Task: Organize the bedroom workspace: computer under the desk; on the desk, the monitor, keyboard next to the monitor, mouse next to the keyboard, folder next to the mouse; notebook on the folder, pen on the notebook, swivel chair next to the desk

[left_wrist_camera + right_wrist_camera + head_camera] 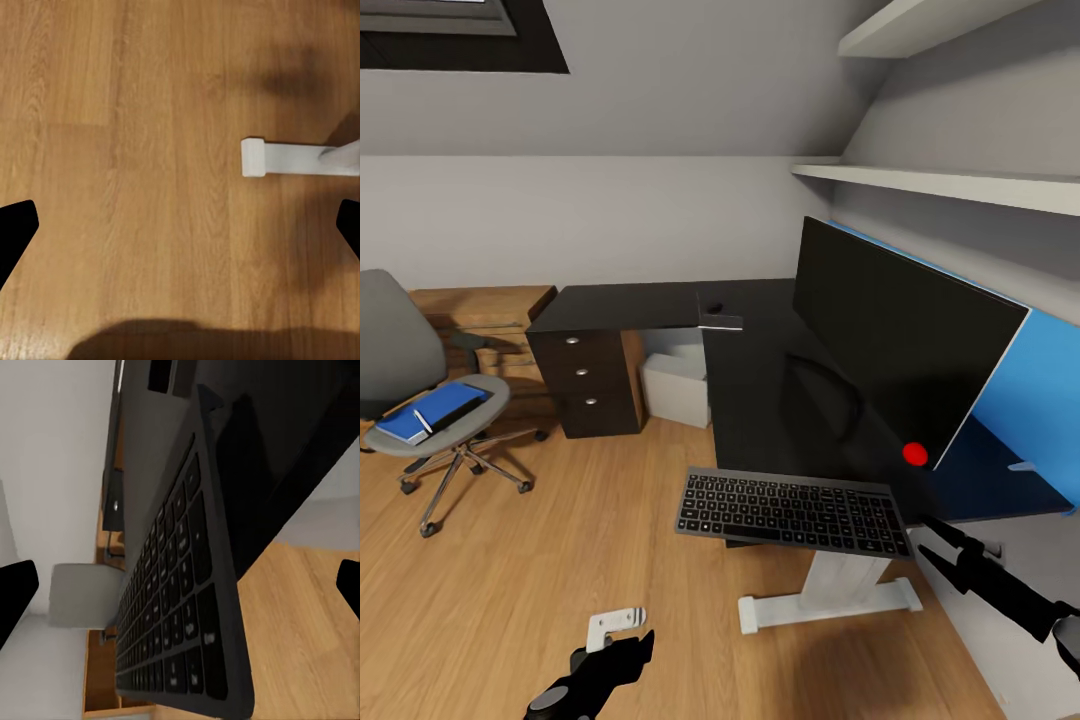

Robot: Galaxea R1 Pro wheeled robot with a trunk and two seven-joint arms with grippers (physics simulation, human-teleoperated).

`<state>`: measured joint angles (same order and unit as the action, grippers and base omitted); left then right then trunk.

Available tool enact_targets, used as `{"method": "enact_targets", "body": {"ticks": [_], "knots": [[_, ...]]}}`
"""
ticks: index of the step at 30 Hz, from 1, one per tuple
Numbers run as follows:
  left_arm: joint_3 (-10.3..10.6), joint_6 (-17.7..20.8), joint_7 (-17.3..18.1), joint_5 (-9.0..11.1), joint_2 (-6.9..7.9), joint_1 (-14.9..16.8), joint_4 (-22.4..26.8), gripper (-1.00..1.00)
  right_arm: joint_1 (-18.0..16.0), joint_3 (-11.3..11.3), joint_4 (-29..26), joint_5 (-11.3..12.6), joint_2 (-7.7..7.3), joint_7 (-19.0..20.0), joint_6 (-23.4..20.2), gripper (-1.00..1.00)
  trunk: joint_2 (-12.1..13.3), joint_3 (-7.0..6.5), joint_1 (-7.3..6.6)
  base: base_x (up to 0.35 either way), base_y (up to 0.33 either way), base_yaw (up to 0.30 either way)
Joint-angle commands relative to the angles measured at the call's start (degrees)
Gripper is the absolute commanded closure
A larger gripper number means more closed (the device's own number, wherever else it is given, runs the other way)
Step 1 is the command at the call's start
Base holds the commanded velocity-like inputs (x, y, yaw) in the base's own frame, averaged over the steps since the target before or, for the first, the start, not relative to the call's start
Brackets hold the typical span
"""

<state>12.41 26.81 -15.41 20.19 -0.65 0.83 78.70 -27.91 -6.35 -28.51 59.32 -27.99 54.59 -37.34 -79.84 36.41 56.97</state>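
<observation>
The slim dark grey keyboard with black keys [795,513] lies at the lower centre of the head view, on the near edge of the long black desk [760,380], its front overhanging the wood floor [560,560]. Its long axis runs left to right across the frame, roughly parallel to the desk's front edge. The wide flat black monitor [895,335] stands behind it on the desktop, turned at an angle.

The right gripper [940,540] sits at the lower right, just beside the keyboard's right end, and is clearly the nearer of the two. Its black fingers point up and to the left toward that short end; they stand apart with nothing between them. In the right wrist view the keyboard [180,607] runs away from the camera lengthwise, so the arm is lined up along the long axis, not across it. A grasp or push from here would probably act on the end of the keyboard.

The left gripper [622,650] hangs low at the bottom of the frame, well apart from the keyboard, fingers spread and empty over the floor [150,150] near a white desk foot [292,157].

At far left, the bright blue folder [432,410] rests on the grey swivel chair [420,400].
</observation>
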Motion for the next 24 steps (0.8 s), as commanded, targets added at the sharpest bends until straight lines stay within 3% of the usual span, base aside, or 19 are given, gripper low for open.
{"method": "enact_targets", "body": {"ticks": [1, 7, 24], "knots": [[0.11, 0.12, -0.57, 0.63, -0.03, 0.04, 0.15, -1.0, -0.04, -0.06, -0.03, 0.16, 1.08, -0.43, -0.36, -1.0, -0.03, 0.05, 0.0, 0.0, 0.0, 0.0], [0.23, 0.09, -0.66, 0.59, -0.13, 0.04, 0.21, -1.0, -0.04, -0.06, -0.06, 0.1, 1.8, -0.83, -0.36, -1.0, -1.63, 0.77, 0.88, 0.0, 0.0, 0.0], [0.08, 0.17, -0.53, 0.61, -0.02, 0.02, 0.09, -1.0, -0.04, 0.05, -0.06, 0.06, 1.97, -0.89, -0.36, -1.0, -1.63, 0.77, 0.88, 0.0, 0.0, 0.0]]}}
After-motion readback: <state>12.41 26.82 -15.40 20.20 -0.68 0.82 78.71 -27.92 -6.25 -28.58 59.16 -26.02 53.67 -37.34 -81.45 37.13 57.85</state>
